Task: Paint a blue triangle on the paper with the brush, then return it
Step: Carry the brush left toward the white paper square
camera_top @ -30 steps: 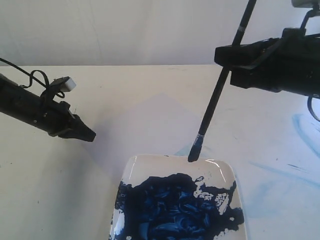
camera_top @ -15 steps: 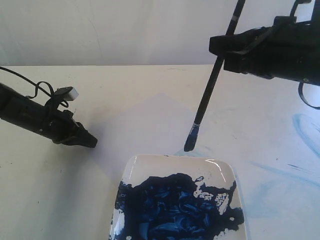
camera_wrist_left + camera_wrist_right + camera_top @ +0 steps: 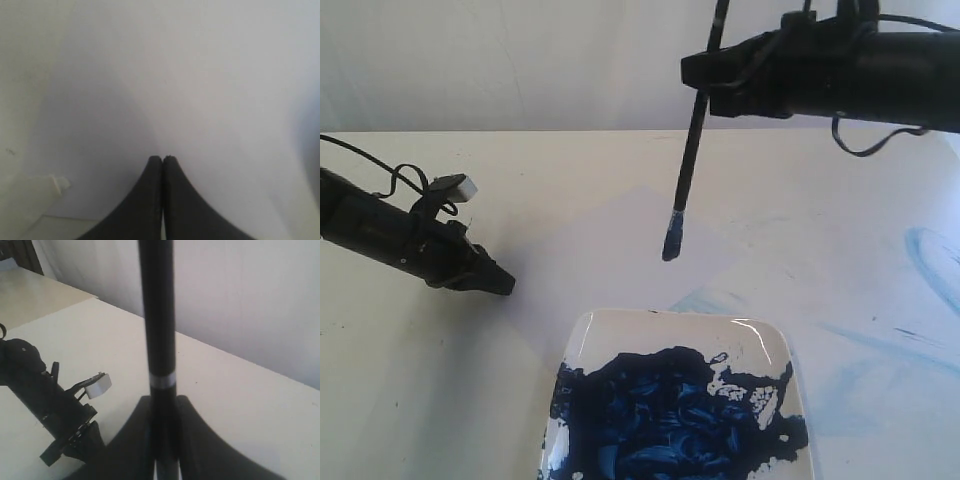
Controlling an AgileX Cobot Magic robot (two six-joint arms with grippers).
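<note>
My right gripper is shut on the black handle of the brush, which hangs nearly upright. Its blue-stained bristles hover above the paper, a pale diamond-set sheet behind the plate. My left gripper is shut with nothing in it, low over the left part of the paper. The blue triangle is not painted yet.
A glossy white plate with a thick dark-blue paint mass sits at the front centre. Faint pale-blue smears mark the table on the right. The left arm shows in the right wrist view.
The right gripper has carried the brush left and back, from the plate's far rim to above the paper. The left gripper dropped a little, then stayed still.
</note>
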